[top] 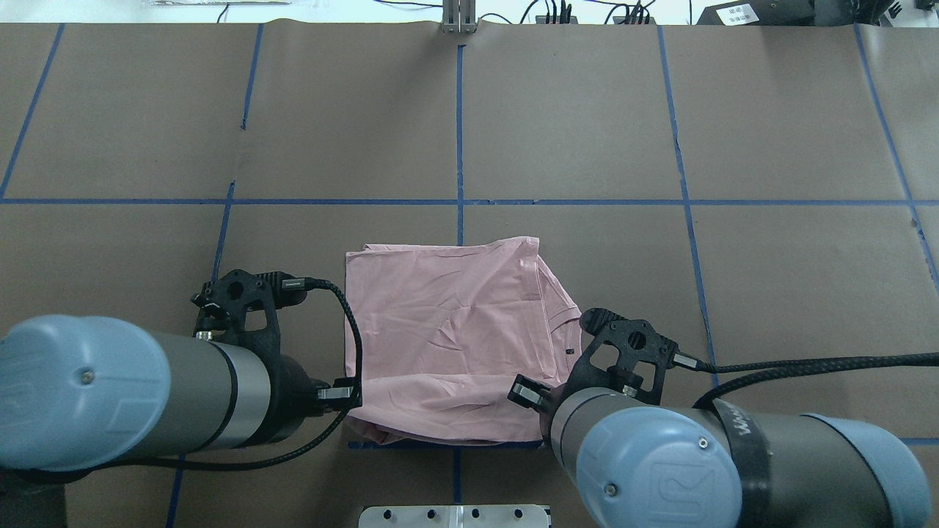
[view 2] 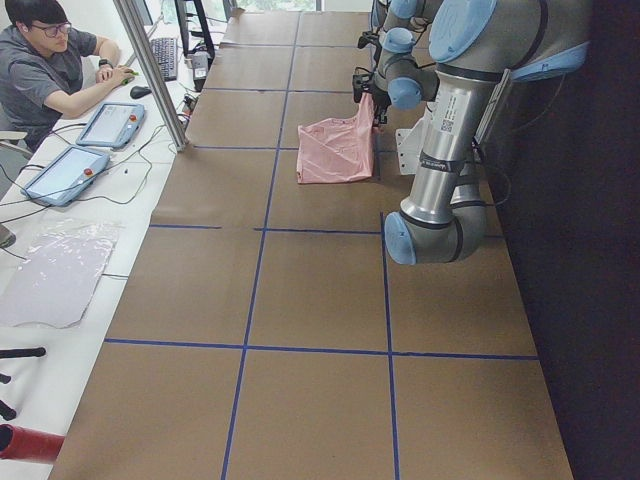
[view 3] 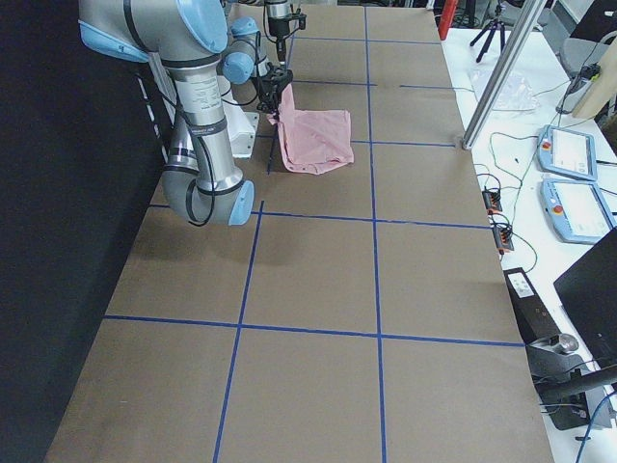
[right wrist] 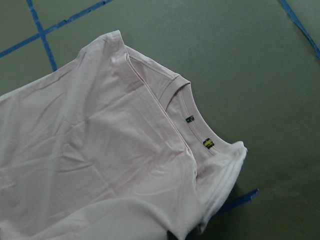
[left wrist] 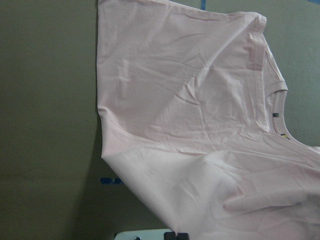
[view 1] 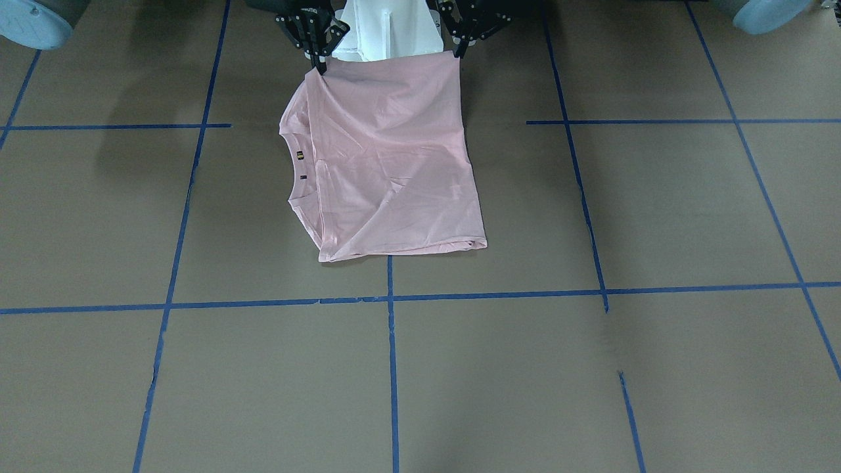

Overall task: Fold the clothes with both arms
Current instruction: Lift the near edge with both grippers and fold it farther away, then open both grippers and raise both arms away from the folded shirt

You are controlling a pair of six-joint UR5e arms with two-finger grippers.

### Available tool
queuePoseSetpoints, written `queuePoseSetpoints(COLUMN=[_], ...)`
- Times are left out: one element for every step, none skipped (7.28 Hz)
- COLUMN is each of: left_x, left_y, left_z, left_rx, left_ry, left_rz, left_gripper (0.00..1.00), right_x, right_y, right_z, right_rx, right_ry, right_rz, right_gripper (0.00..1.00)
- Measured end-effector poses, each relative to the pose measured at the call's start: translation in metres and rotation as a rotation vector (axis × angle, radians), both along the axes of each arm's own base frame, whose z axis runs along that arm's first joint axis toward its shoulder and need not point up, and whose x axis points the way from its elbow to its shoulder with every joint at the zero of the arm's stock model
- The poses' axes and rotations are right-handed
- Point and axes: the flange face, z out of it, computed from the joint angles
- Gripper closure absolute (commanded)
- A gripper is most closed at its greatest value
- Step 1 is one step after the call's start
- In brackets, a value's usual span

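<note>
Pale pink T-shirt, folded with a plain side up, lies on the brown table just in front of the white pedestal, its collar toward the robot's right. The right gripper and left gripper each clamp a corner of the robot-side edge, which is held off the surface. Blue tape lines cross the table, and one meets the shirt's far edge.

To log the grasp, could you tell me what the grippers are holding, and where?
Both appear to pinch the T-shirt along its raised robot-side edge: the right gripper at the collar-end corner, the left gripper at the folded-end corner.
</note>
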Motion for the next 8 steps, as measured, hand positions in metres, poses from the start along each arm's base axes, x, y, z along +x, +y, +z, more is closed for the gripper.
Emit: queuePoseSetpoints(left_x=[0.007,0.014,0.02,0.027,0.034,0.043,0.049,0.045], left_y=[-0.015,-0.031,-0.049,-0.071,-0.102,-0.145,-0.199,-0.251], left_z=[0.006,0.012,0.017,0.023,0.036,0.056,0.082,0.108], left_rx=[0.011,0.023,0.035,0.05,0.076,0.109,0.158,0.219], left_ry=[-0.03,-0.058,-0.081,-0.098,-0.116,-0.138,-0.172,-0.213], left_rz=[-0.013,-0.025,-0.039,-0.056,-0.077,-0.103,-0.122,-0.124], left_gripper=[1.0,1.0,1.0,1.0,0.81,0.01,0.0,0.0], right_x=[-0.014,-0.026,-0.036,-0.044,-0.054,-0.072,-0.094,-0.11], right_y=[-0.021,-0.044,-0.066,-0.089,-0.117,-0.155,-0.208,-0.266], right_z=[0.007,0.016,0.026,0.035,0.041,0.043,0.044,0.055], right_rx=[0.02,0.043,0.064,0.092,0.12,0.13,0.133,0.149], right_ry=[0.007,0.01,0.013,0.021,0.043,0.08,0.118,0.14], right_rz=[0.015,0.029,0.041,0.047,0.047,0.036,0.004,-0.029], right_gripper=[1.0,1.0,1.0,1.0,0.77,0.01,0.0,0.0])
